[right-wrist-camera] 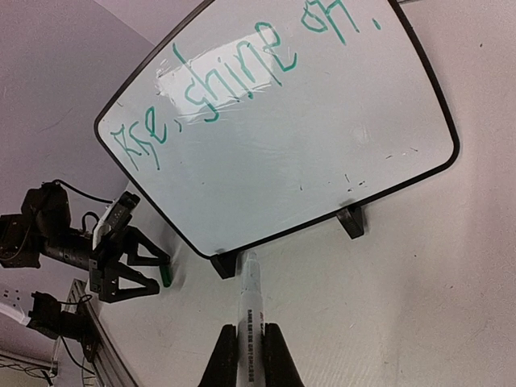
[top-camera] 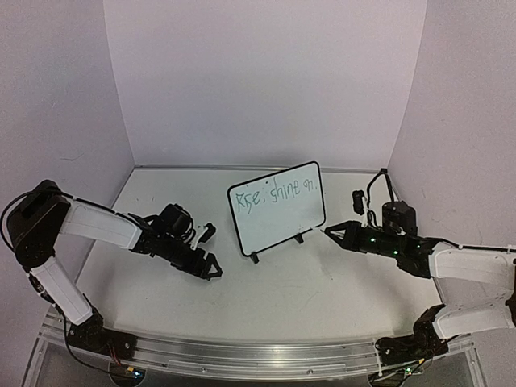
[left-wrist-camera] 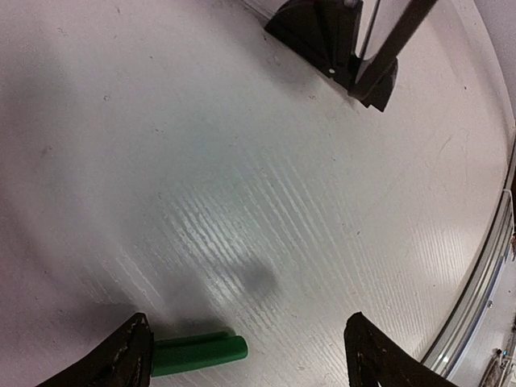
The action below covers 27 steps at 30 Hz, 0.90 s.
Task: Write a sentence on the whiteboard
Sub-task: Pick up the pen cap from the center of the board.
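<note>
The whiteboard (top-camera: 284, 224) (right-wrist-camera: 306, 161) stands tilted on two black feet mid-table, and one foot (left-wrist-camera: 330, 36) shows in the left wrist view. The sentence (top-camera: 272, 197) (right-wrist-camera: 234, 89) runs along its top in green and reads roughly "Rise, shine on." To the board's right, my right gripper (top-camera: 332, 231) (right-wrist-camera: 251, 363) is shut on a white marker (right-wrist-camera: 249, 302). The marker's tip points at the board's lower corner, near a foot and off the writing surface. My left gripper (top-camera: 211, 270) (left-wrist-camera: 250, 359) stands open low over the table, left of the board. A green cap (left-wrist-camera: 201, 353) (right-wrist-camera: 165, 276) lies by its left finger.
A metal rail (top-camera: 242, 355) (left-wrist-camera: 484, 274) runs along the table's near edge. Pale walls close in the left, back and right sides. Bare white tabletop (top-camera: 306, 282) lies in front of the board, between the two arms.
</note>
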Each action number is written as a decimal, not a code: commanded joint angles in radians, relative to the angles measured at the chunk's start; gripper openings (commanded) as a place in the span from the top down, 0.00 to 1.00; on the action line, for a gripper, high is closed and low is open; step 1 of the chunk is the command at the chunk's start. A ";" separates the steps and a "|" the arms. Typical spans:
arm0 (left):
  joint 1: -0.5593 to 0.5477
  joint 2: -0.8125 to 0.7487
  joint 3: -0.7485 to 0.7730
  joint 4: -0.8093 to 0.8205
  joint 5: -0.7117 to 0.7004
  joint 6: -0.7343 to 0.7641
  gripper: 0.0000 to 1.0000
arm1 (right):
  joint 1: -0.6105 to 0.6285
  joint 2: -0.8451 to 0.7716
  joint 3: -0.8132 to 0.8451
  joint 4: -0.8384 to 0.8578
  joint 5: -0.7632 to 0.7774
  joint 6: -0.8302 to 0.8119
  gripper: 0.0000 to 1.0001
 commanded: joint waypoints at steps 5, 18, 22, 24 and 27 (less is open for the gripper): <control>-0.100 -0.011 0.014 -0.134 -0.042 -0.004 0.22 | 0.014 0.004 0.027 0.033 0.023 -0.010 1.00; -0.234 -0.059 -0.012 -0.186 -0.099 -0.041 0.31 | 0.021 0.018 0.024 0.034 0.038 -0.014 1.00; -0.238 -0.021 0.013 -0.195 -0.127 -0.028 0.38 | 0.023 0.015 0.022 0.033 0.040 -0.011 1.00; -0.246 -0.003 0.034 -0.210 -0.152 -0.019 0.45 | 0.024 0.012 0.020 0.032 0.042 -0.011 1.00; -0.260 0.017 0.070 -0.253 -0.219 -0.012 0.58 | 0.024 0.006 0.018 0.024 0.048 -0.013 1.00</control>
